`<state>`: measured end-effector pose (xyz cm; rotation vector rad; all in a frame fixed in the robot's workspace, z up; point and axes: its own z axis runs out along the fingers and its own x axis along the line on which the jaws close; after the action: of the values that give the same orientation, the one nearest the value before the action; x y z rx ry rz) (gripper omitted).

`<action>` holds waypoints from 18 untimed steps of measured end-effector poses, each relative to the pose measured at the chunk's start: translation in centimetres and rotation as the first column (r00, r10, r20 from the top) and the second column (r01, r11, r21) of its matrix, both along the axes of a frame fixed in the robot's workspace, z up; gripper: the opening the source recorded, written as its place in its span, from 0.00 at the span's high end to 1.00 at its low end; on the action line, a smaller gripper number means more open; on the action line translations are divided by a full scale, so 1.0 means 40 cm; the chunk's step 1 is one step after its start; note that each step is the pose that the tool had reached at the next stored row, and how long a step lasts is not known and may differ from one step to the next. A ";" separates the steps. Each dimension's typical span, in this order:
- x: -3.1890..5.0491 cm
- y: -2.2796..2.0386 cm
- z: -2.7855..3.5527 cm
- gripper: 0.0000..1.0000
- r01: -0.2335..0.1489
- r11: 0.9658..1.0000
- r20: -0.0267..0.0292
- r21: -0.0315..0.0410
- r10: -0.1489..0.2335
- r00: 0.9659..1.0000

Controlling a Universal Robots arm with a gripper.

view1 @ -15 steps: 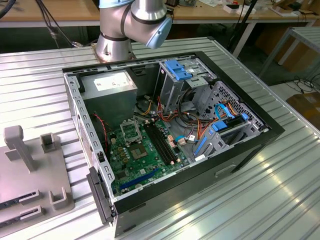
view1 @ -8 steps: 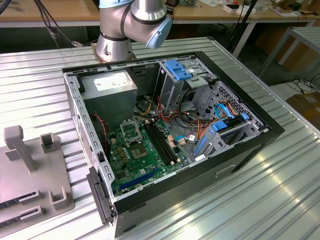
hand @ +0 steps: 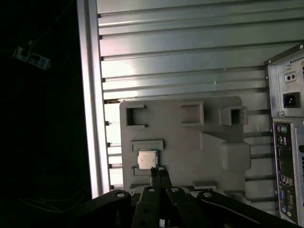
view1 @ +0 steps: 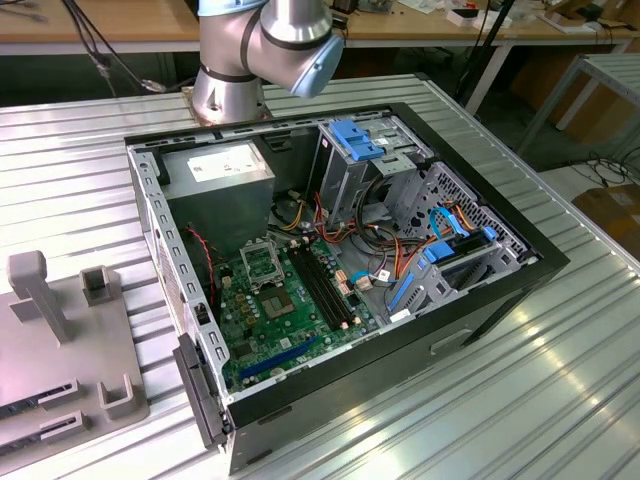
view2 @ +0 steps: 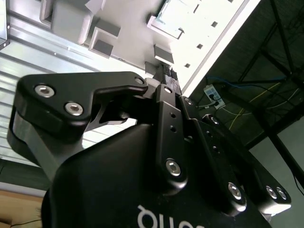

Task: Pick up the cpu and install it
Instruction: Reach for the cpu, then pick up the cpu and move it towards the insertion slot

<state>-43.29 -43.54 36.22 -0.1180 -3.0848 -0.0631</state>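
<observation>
We take the one open computer case [view1: 350, 395] as our landmark; it lies on its side on the ribbed metal surface [view1: 520, 400]. At the exterior view's left of the case, apart from it, lies one grey fixture plate [view1: 95, 345] with raised blocks. In the first wrist view we count three bracket-shaped blocks [hand: 192, 113] in a row along one edge of that plate. We also count one cpu [hand: 147, 159], pale metal face up, lying flat in a shallow pocket on the side of the plate away from the case, so well outside the case. The one end effector [hand: 159, 171] hovers over the plate with its two fingers [hand: 154, 175] pressed together, pinching nothing. Their tips show just beside one corner of the cpu, and we cannot tell whether they touch it. Inside the case, going toward the exterior view's right, we see one silver power supply [view1: 225, 168] and one green board [view1: 250, 335]. On the board sit one black-and-silver socket frame [view1: 262, 262] and one small grey cpu socket [view1: 283, 303] just beside the frame. Further right come a bank of long black memory slots [view1: 325, 285], whose number we cannot count, and blue drive brackets [view1: 360, 140]. Behind the case rises the one arm [view1: 270, 40].
</observation>
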 end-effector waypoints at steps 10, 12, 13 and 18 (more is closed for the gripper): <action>-0.025 0.000 0.000 0.89 0.000 1.000 0.000 0.000 0.000 1.000; -0.026 0.000 0.000 0.89 0.000 1.000 0.000 0.000 0.000 1.000; -0.026 0.000 0.000 0.89 0.000 1.000 0.000 0.000 0.000 1.000; -0.026 0.000 0.000 0.89 0.000 1.000 0.000 0.000 0.000 1.000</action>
<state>-44.34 -43.54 36.22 -0.1181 -3.0849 -0.0632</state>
